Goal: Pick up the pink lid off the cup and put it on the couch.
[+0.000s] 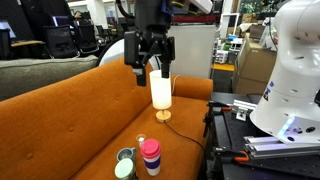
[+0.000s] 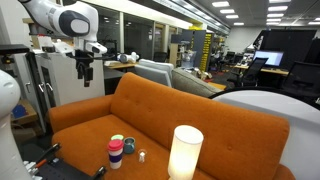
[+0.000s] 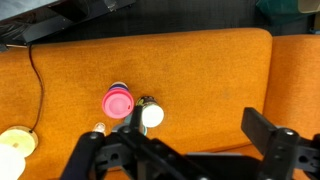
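While the pink lid (image 1: 150,146) sits on its cup (image 1: 151,163) on the orange couch (image 1: 70,115), low in the frame in both exterior views, the hand (image 1: 150,68) hangs well above it, fingers spread wide (nothing between them). A white lamp (image 1: 161,92) stands near.
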You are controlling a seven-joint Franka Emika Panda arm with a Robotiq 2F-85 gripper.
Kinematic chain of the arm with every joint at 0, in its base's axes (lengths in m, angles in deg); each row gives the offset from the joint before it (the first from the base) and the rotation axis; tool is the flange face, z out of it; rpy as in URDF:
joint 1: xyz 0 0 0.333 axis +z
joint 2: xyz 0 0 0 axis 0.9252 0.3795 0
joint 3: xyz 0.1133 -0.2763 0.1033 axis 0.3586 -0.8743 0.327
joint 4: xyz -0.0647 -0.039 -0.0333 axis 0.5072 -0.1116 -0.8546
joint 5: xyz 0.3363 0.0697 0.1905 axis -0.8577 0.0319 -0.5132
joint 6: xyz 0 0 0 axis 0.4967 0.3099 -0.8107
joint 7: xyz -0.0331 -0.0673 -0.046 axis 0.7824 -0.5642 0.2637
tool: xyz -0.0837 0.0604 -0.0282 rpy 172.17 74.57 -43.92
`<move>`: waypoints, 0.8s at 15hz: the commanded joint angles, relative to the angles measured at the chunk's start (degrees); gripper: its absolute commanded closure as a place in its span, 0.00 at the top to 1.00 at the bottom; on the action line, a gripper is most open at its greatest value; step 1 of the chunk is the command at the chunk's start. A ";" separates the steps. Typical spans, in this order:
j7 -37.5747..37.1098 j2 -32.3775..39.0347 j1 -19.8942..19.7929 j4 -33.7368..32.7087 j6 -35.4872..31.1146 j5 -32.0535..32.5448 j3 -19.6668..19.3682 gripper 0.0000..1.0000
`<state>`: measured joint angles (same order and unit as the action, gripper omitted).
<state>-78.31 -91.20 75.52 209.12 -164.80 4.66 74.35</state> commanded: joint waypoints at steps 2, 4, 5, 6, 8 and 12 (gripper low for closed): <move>-7.26 5.18 -2.49 -0.97 -5.27 -0.63 0.27 1.00; -11.92 12.24 -4.40 -1.68 -11.70 0.93 0.39 1.00; -14.46 15.71 -5.03 -2.15 -14.50 1.52 0.18 1.00; -17.13 19.52 -5.36 -2.87 -16.91 2.14 -0.37 1.00; -23.09 26.68 -5.07 -4.58 -20.34 3.81 -2.29 1.00; -24.57 30.99 -3.55 -4.68 -22.10 3.90 -4.93 1.00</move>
<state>-103.16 -60.09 70.69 204.52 -187.15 8.99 70.64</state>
